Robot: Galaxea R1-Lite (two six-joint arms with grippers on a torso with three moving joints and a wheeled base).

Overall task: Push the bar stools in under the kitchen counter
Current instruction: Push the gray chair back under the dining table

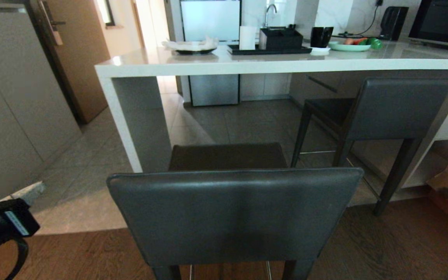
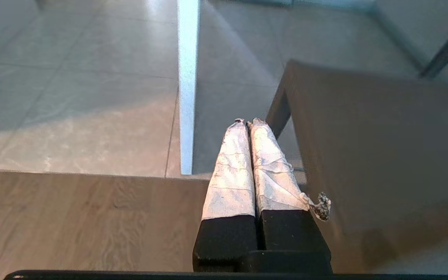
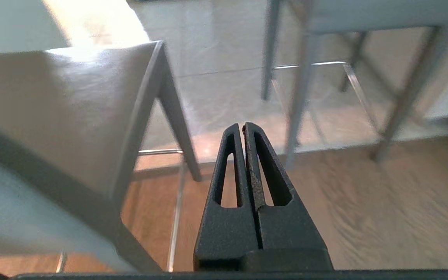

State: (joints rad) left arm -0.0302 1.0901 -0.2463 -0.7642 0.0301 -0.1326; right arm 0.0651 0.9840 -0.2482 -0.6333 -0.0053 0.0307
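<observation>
Near stool (image 1: 233, 214) stands pulled out on the wood floor, backrest toward the robot, seat front only just at the edge of the surface (image 1: 270, 62). Second stool (image 1: 379, 112) off to the right sits further in, seat partly under the surface, not fully tucked.

Left tool (image 2: 247, 121): fingers pressed together, holding nothing, hanging beside the near stool's left seat corner, not touching. Right tool (image 3: 243, 125): also closed tight and empty, out past the stool's right side above the floor.

Handling guess: tall, stiff frame, probably fairly heavy, slim legs could drag or catch at the wood-to-tile seam. Leather back is padded, slightly slick, gives a bit. Best contact looks like a flat push on the backrest, low and central, or both tools spread toward its two ends so it does not swivel. Pushing high risks tipping it forward.
</observation>
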